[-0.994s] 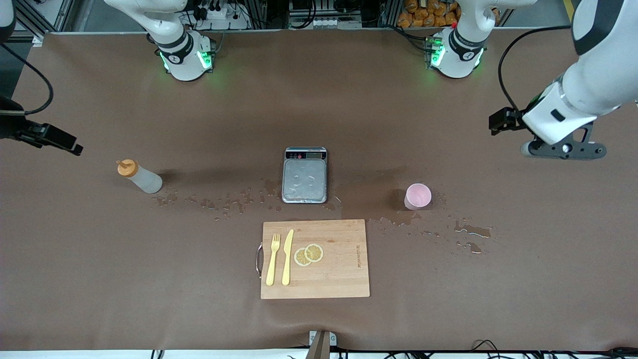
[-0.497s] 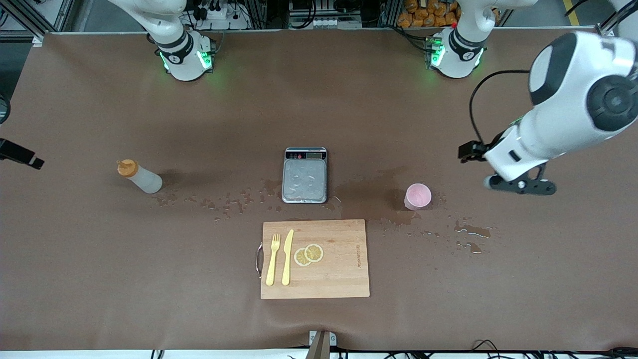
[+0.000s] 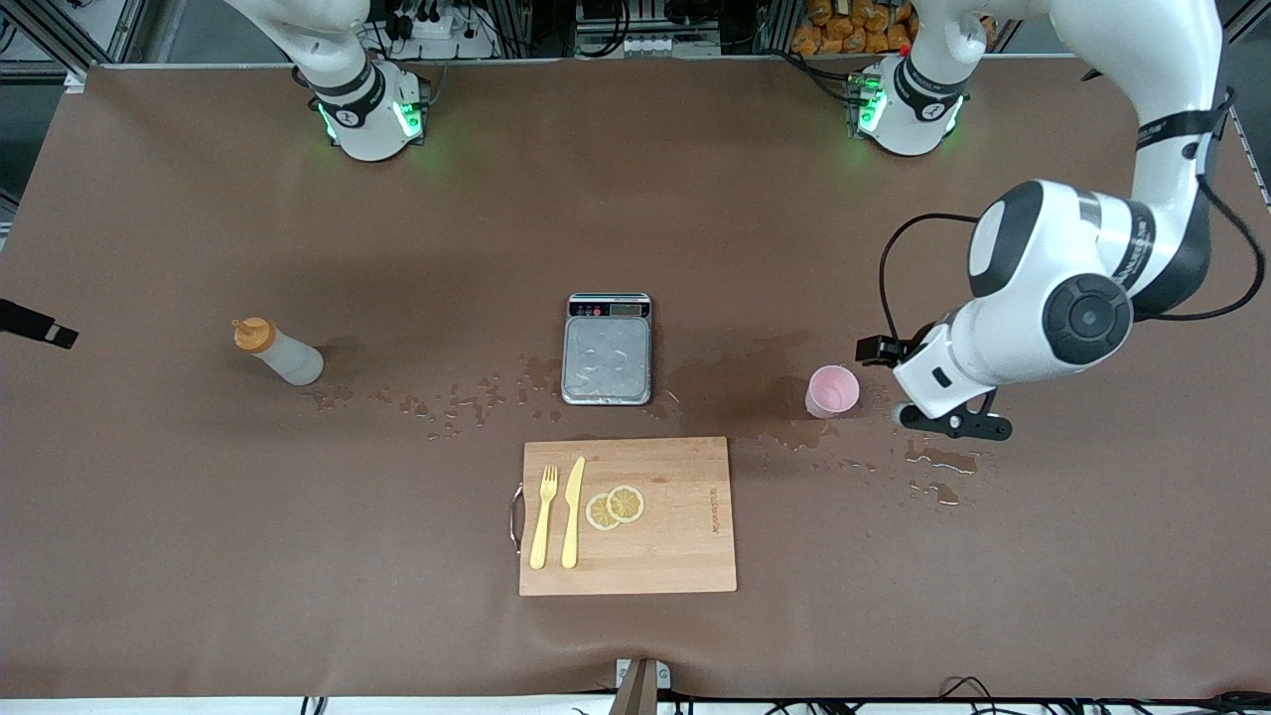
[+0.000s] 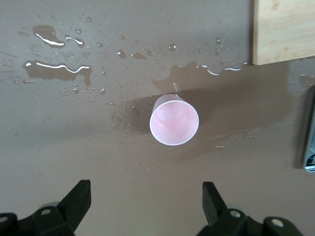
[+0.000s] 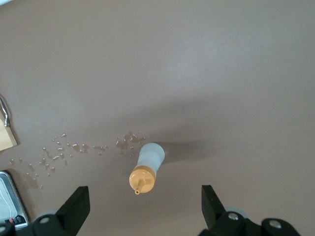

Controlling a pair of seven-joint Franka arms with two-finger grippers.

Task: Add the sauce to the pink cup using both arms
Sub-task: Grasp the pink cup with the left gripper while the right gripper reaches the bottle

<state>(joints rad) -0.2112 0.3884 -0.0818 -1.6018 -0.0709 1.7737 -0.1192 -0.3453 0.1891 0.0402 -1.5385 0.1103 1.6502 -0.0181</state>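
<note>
The sauce [image 3: 279, 354] is a whitish squeeze bottle with an orange cap, standing toward the right arm's end of the table. The pink cup [image 3: 832, 390] stands upright toward the left arm's end, beside a wet patch. My left gripper [image 3: 951, 424] hangs well above the table near the cup, on the side toward the left arm's end. In the left wrist view the cup [image 4: 174, 120] lies ahead of the open gripper [image 4: 145, 196]. Only a black part of my right hand [image 3: 35, 325] shows in the front view. The right gripper [image 5: 145, 204] is open above the bottle [image 5: 146, 167].
A grey scale [image 3: 608, 348] sits mid-table. Nearer the front camera lies a wooden cutting board [image 3: 675, 536] with a yellow fork [image 3: 542, 516], a knife [image 3: 573, 511] and lemon slices [image 3: 616, 506]. Water puddles [image 3: 938, 459] and droplets [image 3: 447, 402] dot the mat.
The left arm has swung in and down from the table's end toward the pink cup. The right hand has slid almost out of the front view.
</note>
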